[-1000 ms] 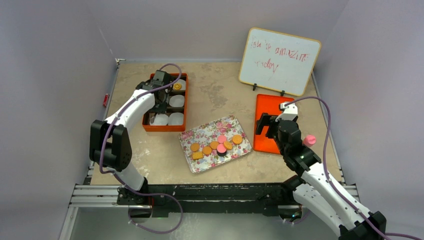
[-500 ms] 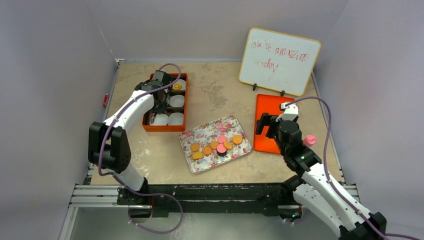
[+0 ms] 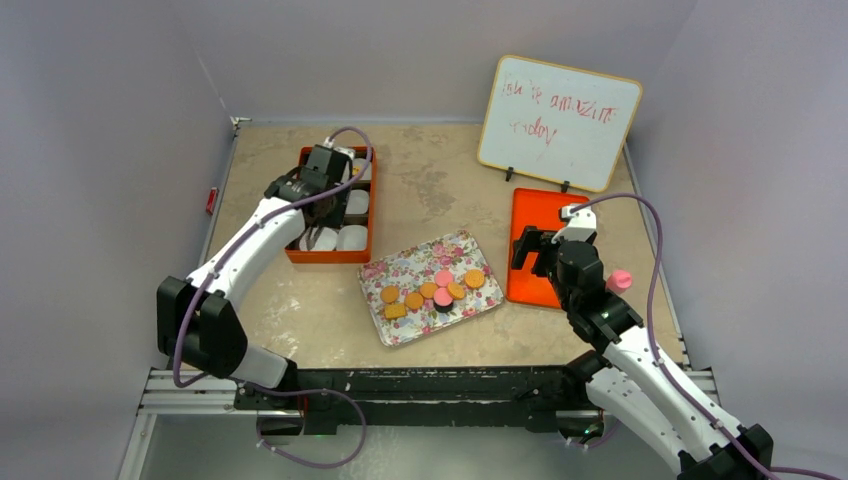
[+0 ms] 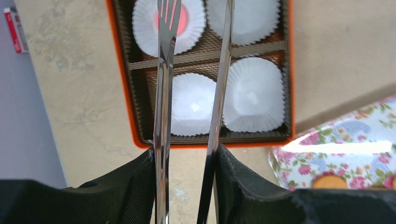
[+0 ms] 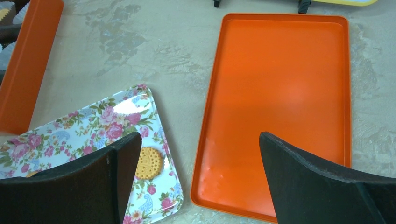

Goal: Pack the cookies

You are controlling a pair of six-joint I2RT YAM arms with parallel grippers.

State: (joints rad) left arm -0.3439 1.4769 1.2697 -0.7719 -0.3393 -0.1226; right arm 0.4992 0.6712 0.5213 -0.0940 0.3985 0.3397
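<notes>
Several round orange-tan and pink cookies (image 3: 430, 290) and one square tan cookie lie on a floral tray (image 3: 470, 245). One pink cookie (image 4: 182, 16) sits in a white paper cup inside the orange box (image 3: 330, 256). My left gripper (image 3: 335, 175) (image 4: 186, 151) hovers over that box, shut on metal tongs (image 4: 163, 93). The tongs' arms stand apart with nothing between them. My right gripper (image 3: 535, 262) (image 5: 200, 140) is open and empty above the gap between the floral tray and a flat orange lid (image 5: 280, 93). A tan cookie (image 5: 150, 163) shows by its left finger.
Empty white paper cups (image 4: 194, 105) fill the near compartments of the box. A small whiteboard (image 3: 558, 120) stands at the back right behind the orange lid (image 3: 535, 225). Grey walls close in the table on three sides.
My left arm has swung its elbow down and left, and its wrist has shifted slightly right over the box, covering the cup with the yellow cookie. The right arm has not moved.
</notes>
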